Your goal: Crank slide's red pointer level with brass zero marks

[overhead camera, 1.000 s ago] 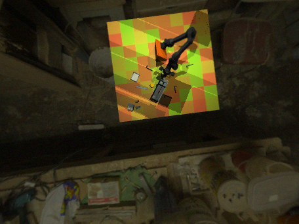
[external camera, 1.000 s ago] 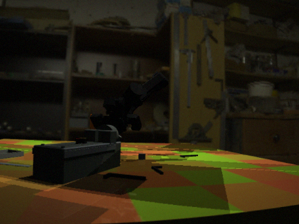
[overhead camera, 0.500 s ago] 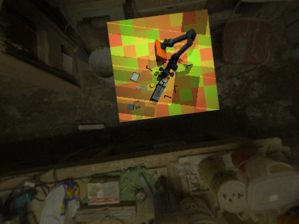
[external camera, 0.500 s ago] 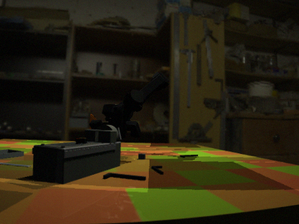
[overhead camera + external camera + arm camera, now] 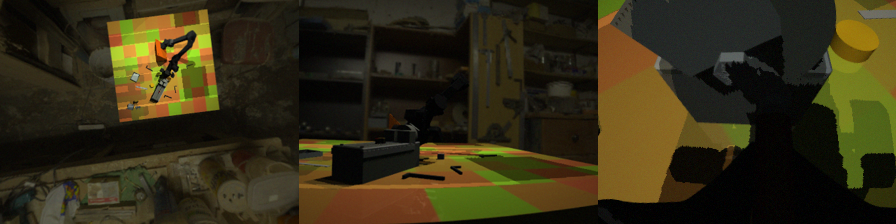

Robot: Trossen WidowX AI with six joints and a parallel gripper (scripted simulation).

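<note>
The grey box-shaped machine (image 5: 157,95) (image 5: 381,163) stands on the checkered table. Its round drum (image 5: 703,37) is at the end nearest the arm, largely in shadow in the wrist view. A tiny red spot (image 5: 159,92), apparently the slide's pointer, shows on the machine's top. The brass zero marks are too small and dark to make out, so I cannot tell whether the pointer is level with them. My gripper (image 5: 163,77) (image 5: 768,149) is at the drum end, shut on the crank handle, which is very dark and mostly hidden between the fingers.
A yellow disc (image 5: 151,85) (image 5: 855,41) lies beside the machine. A pale tray (image 5: 134,77) and a silver strip (image 5: 141,88) lie beyond it. Black angled pieces (image 5: 168,96) (image 5: 425,177) lie on the other side. An orange panel (image 5: 160,52) stands near the arm's base.
</note>
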